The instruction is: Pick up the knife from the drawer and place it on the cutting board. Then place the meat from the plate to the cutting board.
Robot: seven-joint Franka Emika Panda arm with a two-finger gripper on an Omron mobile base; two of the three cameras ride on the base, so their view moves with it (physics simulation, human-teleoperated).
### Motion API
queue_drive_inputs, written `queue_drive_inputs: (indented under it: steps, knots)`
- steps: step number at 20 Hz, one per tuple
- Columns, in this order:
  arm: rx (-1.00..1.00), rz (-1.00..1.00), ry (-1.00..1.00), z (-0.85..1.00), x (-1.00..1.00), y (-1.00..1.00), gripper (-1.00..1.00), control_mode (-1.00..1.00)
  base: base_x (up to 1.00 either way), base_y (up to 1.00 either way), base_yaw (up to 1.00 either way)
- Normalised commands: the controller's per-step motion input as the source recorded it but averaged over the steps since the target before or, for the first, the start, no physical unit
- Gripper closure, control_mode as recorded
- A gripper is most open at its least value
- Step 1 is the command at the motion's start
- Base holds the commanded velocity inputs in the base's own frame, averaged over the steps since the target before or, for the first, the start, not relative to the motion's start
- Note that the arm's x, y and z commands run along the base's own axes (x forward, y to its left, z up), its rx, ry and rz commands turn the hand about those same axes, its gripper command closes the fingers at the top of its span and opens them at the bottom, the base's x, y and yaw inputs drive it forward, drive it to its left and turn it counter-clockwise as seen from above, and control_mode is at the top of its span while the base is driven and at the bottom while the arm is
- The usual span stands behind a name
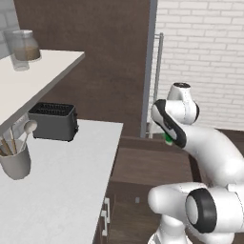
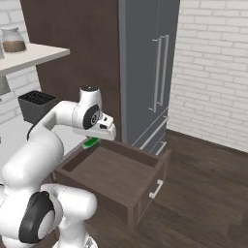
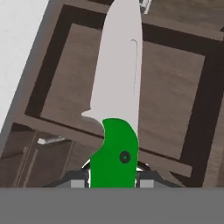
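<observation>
We see one knife (image 3: 114, 109) held in the jaws of the gripper (image 3: 113, 175): the two dark tips sit tight on either side of the green handle, w/ the grey blade running away from the hand toward the top of the hand view. One small dark rivet shows on the handle. Below the knife is one drawer (image 3: 173, 109), pulled open, dark brown, wide & shallow; its floor looks bare in the hand view. The knife hangs above it, not touching the wood.

In the right base view the drawer (image 2: 121, 177) juts out from the cabinet front w/ one silver pull on its face. The hand is above the drawer's back left corner, and a bit of green handle (image 2: 89, 143) pokes out under it. In the left base view the same green bit (image 1: 168, 139) shows just under the wrist, above the drawer (image 1: 152, 164).

On the table (image 1: 62, 190) we count one dark toaster (image 1: 53, 121) and one grey cup (image 1: 15, 162) holding utensils; their number is unclear. One shelf (image 1: 33, 76) above carries one glass jar (image 1: 25, 45) w/ brown contents. A tall grey cabinet (image 2: 145, 72) has two long silver handles.
</observation>
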Motion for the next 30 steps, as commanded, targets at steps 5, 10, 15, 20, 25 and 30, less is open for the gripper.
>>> queue_drive_inputs:
  steps: [5, 10, 15, 20, 25, 30]
  knots:
    - [-0.06, -0.28, 0.00, 0.00, -0.73, 0.07, 1.00, -1.00, 0.00, 0.00, 0.00]
    - [-0.03, -0.12, 0.00, -0.16, -0.66, 0.00, 1.00, -1.00, 0.00, 0.00, 0.00]
    - [-0.06, 0.05, 0.00, -0.04, -0.53, 0.00, 1.00, -1.00, 0.00, 0.00, 0.00]
    - [-0.01, 0.04, 0.00, -0.06, -0.33, 0.00, 1.00, -1.00, 0.00, 0.00, 0.00]
    - [0.00, 0.00, 0.00, 0.00, -0.01, 0.00, 1.00, -1.00, 0.00, 0.00, 0.00]
    - [0.00, 0.00, 0.00, 0.00, 0.00, 0.00, 1.00, -1.00, 0.00, 0.00, 0.00]
